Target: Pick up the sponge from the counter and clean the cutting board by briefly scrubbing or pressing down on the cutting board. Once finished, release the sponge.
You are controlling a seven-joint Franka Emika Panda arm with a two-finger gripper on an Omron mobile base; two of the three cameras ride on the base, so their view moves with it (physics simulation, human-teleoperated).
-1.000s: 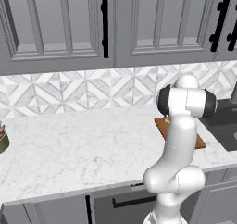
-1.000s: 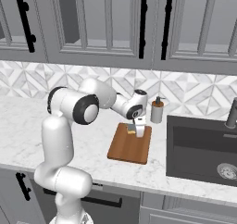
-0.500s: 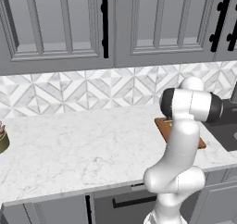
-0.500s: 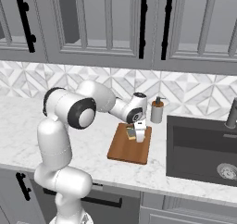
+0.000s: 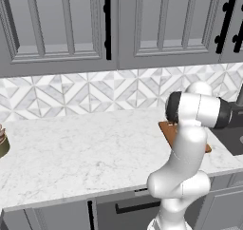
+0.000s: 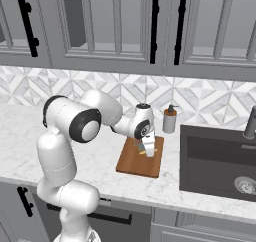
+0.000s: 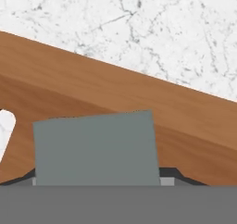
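Grey-blue sponge (image 7: 95,149): sat right at the fingertips in the hand view, over the cutting board; a yellow bit showed under the gripper in the right base view (image 6: 144,152).
Gripper (image 6: 148,152): closed around the sponge, pointing down at the board's far half.
Cutting board (image 6: 141,157): reddish-brown wood, flat on the counter (image 6: 30,136), between arm base and sink (image 6: 218,162); in the left base view only its edges (image 5: 166,129) showed past the arm.
Contact: sponge low on the board; couldn't tell whether it pressed on the wood or was just above.
Arm pose: rose from the base, elbow bent, forearm reached right across the counter, wrist turned down over the board.
Soap dispenser (image 6: 170,119): stood upright just behind the board, near the backsplash.
Board cutout (image 7: 5,126): white rounded gap at left edge of the hand view.
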